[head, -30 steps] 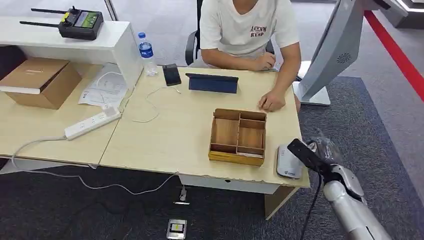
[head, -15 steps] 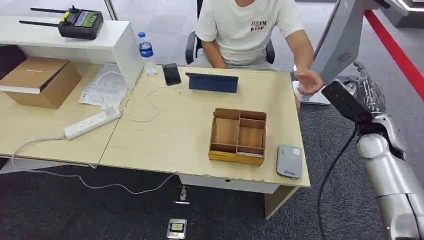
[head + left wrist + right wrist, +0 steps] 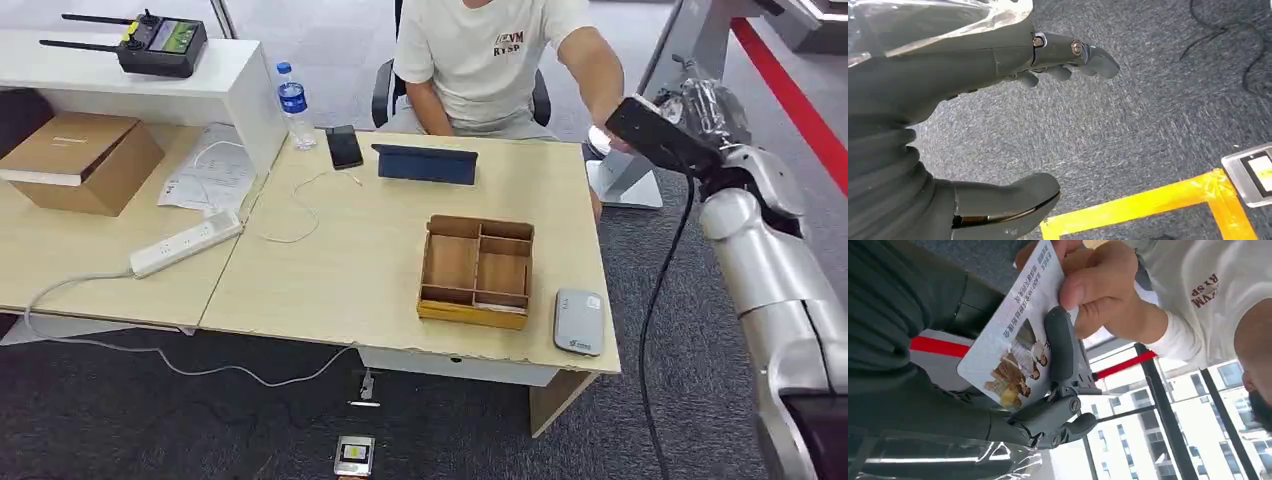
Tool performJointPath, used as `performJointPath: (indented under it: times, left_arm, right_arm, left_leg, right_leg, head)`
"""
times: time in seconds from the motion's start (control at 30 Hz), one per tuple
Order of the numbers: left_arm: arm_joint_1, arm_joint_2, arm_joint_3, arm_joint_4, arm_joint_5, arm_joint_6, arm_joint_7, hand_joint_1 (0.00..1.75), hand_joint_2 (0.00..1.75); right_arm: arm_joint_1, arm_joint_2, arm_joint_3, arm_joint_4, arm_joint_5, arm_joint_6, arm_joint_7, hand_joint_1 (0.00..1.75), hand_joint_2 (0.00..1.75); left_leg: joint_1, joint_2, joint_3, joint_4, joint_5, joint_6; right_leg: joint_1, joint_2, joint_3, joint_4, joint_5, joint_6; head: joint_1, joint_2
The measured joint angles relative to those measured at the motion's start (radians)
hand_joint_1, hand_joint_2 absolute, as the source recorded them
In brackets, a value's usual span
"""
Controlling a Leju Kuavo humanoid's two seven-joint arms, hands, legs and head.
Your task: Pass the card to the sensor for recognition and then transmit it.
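One card: card [image 3: 1013, 335] pinched in right hand [image 3: 1058, 365], a finger laid across its printed face, thumb behind; far end gripped by the person's hand [image 3: 1093, 290].
Two takers on it: both holding at once, neither yet letting go.
Where: raised off the far right corner of the table [image 3: 330, 270], well apart from the sensor [image 3: 578, 322].
Step in hand: the handover, judged from the card lying shared between the two hands and away from the sensor.
Next move calls for: easing the fingers [image 3: 1060, 345] off the card without tugging, once the person's grip is firm; likely a straight release.
One sensor: grey, flat, near the front right edge, just beside the wooden tray [image 3: 476, 271].
One tray: four compartments; contents too small to tell.
Left hand [image 3: 998, 65]: fingers apart, holding nothing, hanging over carpet.
Also counted: one bottle [image 3: 291, 101], one phone [image 3: 343, 148], one power strip [image 3: 185, 245].
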Motion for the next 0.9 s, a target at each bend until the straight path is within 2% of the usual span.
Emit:
performJointPath:
  times: [0.17,0.2,0.23,0.27,0.3,0.53,0.57,0.73,0.9]
  left_arm:
    - [-0.002,0.0,0.0,0.0,-0.002,0.0,0.005,0.0,1.75]
    - [-0.002,0.0,0.0,0.0,-0.002,0.0,0.007,0.0,1.75]
    - [-0.002,0.0,0.0,0.0,-0.002,0.0,0.008,0.0,1.75]
    - [-0.002,0.0,0.0,0.0,0.002,0.0,0.008,0.0,1.75]
    - [-0.002,0.0,0.0,0.0,0.003,0.0,0.008,0.0,1.75]
    - [-0.001,0.0,0.0,0.0,0.016,0.003,0.009,0.0,1.75]
    - [-0.001,0.0,0.0,0.0,0.019,0.006,0.009,0.0,1.75]
    - [0.001,0.0,0.0,0.0,0.029,0.018,0.007,0.0,1.75]
    - [0.008,0.0,0.0,0.001,0.047,0.032,0.006,0.0,1.75]
  right_arm:
    - [-0.047,0.044,0.032,0.077,0.03,0.024,0.024,1.75,1.75]
    - [-0.05,0.051,0.036,0.088,0.031,0.024,0.027,1.61,1.75]
    - [-0.052,0.058,0.04,0.098,0.033,0.024,0.029,0.16,1.75]
    - [-0.053,0.063,0.043,0.108,0.034,0.024,0.03,0.16,1.75]
    - [-0.055,0.069,0.049,0.117,0.035,0.022,0.03,0.0,1.75]
    - [-0.062,0.104,0.072,0.159,0.047,-0.005,0.033,0.0,1.75]
    - [-0.063,0.108,0.076,0.164,0.043,-0.005,0.033,0.0,0.0]
    - [-0.075,0.121,0.079,0.181,-0.027,0.005,0.028,0.0,0.0]
    - [-0.09,0.129,0.029,0.186,-0.269,0.154,0.009,0.0,0.0]
  left_leg:
    - [0.0,-0.001,-0.001,0.0,0.001,0.0]
    - [0.0,-0.001,-0.001,0.0,0.001,0.0]
    - [0.0,-0.001,-0.002,0.0,0.001,0.0]
    - [0.0,-0.001,-0.002,0.001,0.001,0.0]
    - [0.0,-0.001,-0.003,0.001,0.001,0.0]
    - [0.0,-0.001,-0.003,0.001,0.0,0.0]
    - [0.0,-0.001,-0.003,0.001,0.001,0.0]
    - [0.0,-0.001,-0.003,0.001,0.002,0.0]
    - [0.0,-0.001,-0.003,0.001,0.002,0.0]
  right_leg:
    - [0.0,-0.001,-0.001,0.0,0.0,0.0]
    - [0.0,-0.001,-0.001,0.0,0.0,0.0]
    - [0.0,-0.001,-0.001,0.0,0.0,0.0]
    - [0.0,-0.001,-0.002,0.0,0.0,0.0]
    - [0.0,-0.001,-0.002,0.0,0.001,0.001]
    - [0.0,-0.001,-0.003,0.0,0.001,0.001]
    - [0.0,-0.001,-0.003,0.0,0.001,0.001]
    - [0.0,-0.001,-0.003,0.0,0.002,0.0]
    - [0.0,-0.001,-0.003,0.0,0.003,0.0]
  head:
    - [0.0,0.0]
    - [0.0,0.0]
    - [0.0,0.0]
    - [0.0,0.0]
    - [0.0,0.0]
    - [0.0,0.0]
    - [0.0,0.0]
    - [0.0,0.0]
    - [0.0,0.0]
